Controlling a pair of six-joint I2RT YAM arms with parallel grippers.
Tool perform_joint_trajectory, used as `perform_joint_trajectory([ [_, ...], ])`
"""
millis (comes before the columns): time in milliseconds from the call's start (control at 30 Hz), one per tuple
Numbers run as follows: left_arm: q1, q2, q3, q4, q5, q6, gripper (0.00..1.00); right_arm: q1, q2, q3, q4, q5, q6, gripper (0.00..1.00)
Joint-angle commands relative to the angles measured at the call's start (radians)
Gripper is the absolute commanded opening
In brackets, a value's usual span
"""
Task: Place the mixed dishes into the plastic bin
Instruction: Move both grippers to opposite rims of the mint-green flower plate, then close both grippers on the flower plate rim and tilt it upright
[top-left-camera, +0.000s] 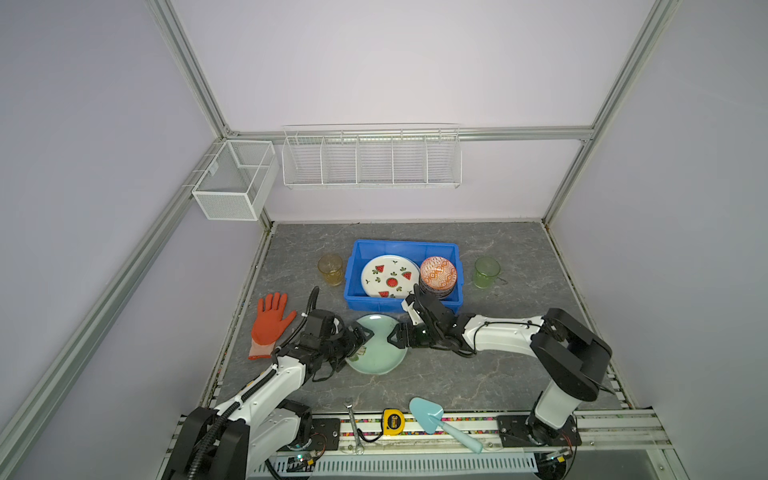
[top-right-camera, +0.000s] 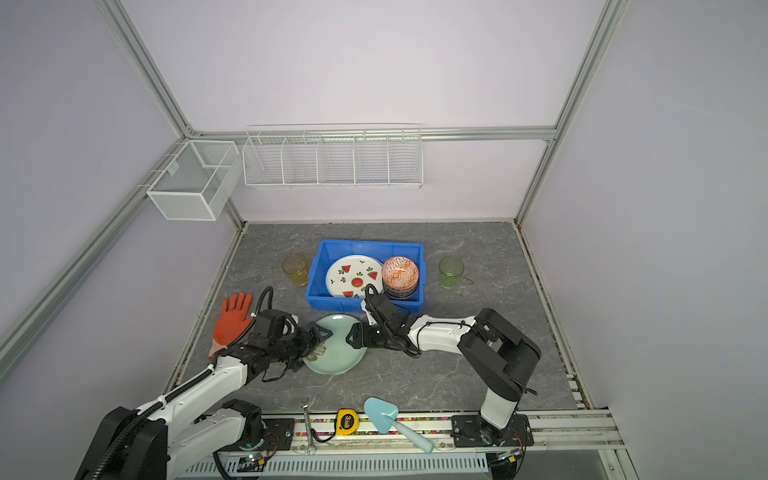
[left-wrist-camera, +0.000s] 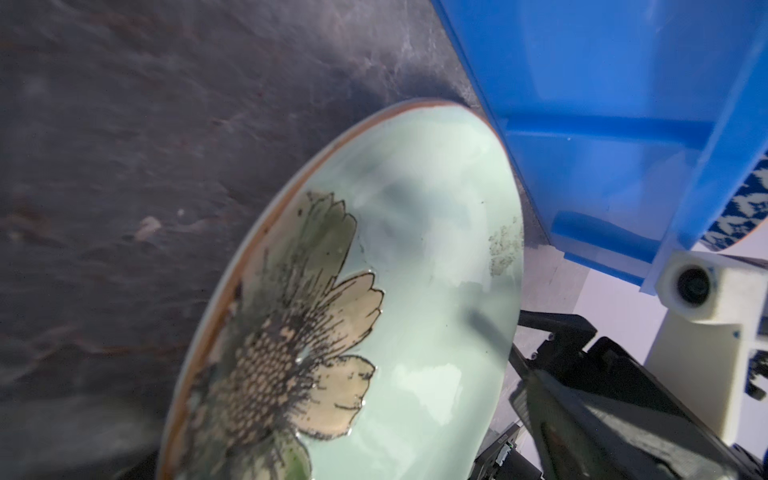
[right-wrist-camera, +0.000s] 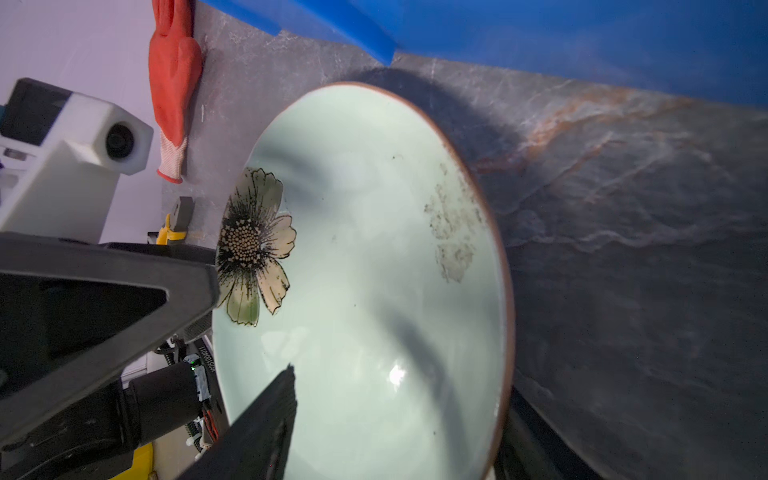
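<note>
The pale green plate (top-left-camera: 380, 349) lies on the table (top-left-camera: 478, 374) at the plastic bin's (top-left-camera: 374, 304) 6 o'clock. The grasp seems in hand: the right claw (top-left-camera: 392, 336) straddles its 3 o'clock rim with jaws apart, and the left claw (top-left-camera: 360, 343) does the same at 9 o'clock. The next move likely calls for a firm pinch, then a lift over the bin wall.

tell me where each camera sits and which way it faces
top views: stereo pair high up on the robot's side, looking down at the table; left gripper and right gripper show with their arms.
left wrist: on the left arm, facing the green flower plate and blue bin; its own body unclear.
right wrist: on the right arm, facing the plate toward the orange glove; own fingers show.
shared: both wrist views see plate, bin, opposite gripper.
</note>
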Motion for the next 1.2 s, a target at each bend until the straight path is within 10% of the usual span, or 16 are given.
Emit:
perform_joint_trajectory([
  [0, -0.038, 0.029, -0.019, 0.061, 0.006, -0.038, 0.98, 0.009, -0.027, -0.022, 0.153, -0.061, 0.063, 0.70],
  [333, -0.048, 0.030, -0.018, 0.055, -0.003, -0.041, 0.97, 0.007, -0.017, -0.059, 0.208, -0.049, 0.119, 0.62],
  [767, -0.046, -0.058, -0.012, -0.093, -0.046, -0.021, 0.71, -0.021, -0.092, -0.059, 0.017, 0.040, 0.067, 0.62],
  [1167, -0.046, -0.102, -0.005, -0.121, -0.054, -0.034, 0.26, -0.023, -0.110, -0.071, 0.006, 0.045, 0.065, 0.62],
])
